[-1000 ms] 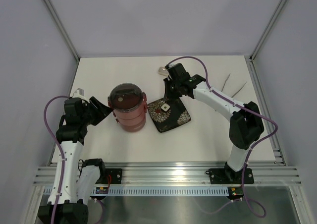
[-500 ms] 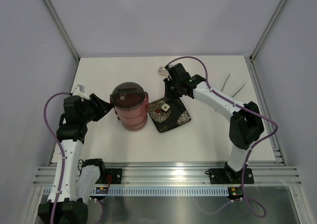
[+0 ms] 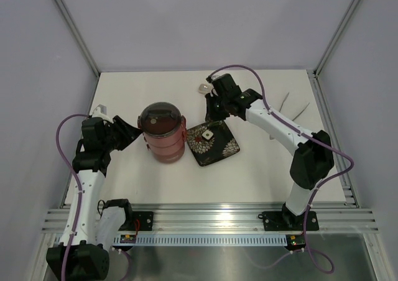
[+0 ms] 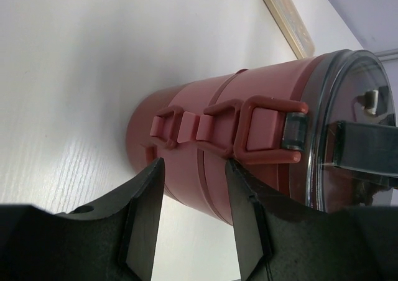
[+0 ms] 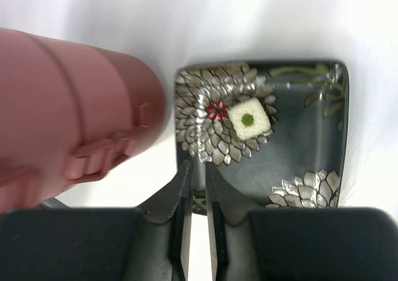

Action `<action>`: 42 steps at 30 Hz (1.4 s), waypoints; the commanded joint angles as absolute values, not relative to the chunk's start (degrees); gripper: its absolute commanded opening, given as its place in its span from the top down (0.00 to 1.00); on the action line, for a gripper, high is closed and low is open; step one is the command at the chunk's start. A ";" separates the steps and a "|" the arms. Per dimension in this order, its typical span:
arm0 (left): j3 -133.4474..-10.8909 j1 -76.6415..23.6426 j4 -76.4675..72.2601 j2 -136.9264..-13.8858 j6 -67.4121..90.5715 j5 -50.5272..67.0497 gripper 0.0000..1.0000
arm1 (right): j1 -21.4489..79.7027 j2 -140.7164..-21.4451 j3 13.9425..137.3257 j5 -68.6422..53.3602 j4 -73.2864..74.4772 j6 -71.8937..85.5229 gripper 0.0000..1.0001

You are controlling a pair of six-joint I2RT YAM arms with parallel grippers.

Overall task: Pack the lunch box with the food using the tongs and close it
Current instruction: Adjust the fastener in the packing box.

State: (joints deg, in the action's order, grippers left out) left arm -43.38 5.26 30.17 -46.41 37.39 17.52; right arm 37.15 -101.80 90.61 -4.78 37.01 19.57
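The lunch box stands upright as a three-tier stack with its top lid on, left of the middle of the bench. Your left fingers are spread and empty. They point at the box's left side, just short of it, where the column of clasps runs up the stack's long axis. Your right fingers are nearly pressed together with nothing visible between them, hovering over the far edge of the plate to the right of the box. The tongs lie well away, near the bench's far right corner. The left arm is the nearer one for latching.
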 commanded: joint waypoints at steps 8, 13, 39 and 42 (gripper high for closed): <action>-45.61 5.10 26.28 -48.25 37.53 15.29 0.53 | 45.70 -94.75 100.63 -8.34 33.06 4.23 0.51; -45.79 5.10 26.28 -48.43 37.53 15.21 0.53 | 46.32 -97.63 106.15 -13.79 34.10 0.35 0.41; -47.20 5.10 26.37 -50.62 36.65 14.94 0.53 | 50.54 -109.60 114.62 -17.05 37.62 -6.59 0.39; -47.20 5.10 26.28 -50.80 36.83 14.16 0.53 | 50.71 -108.99 112.42 -16.52 37.09 -6.24 0.40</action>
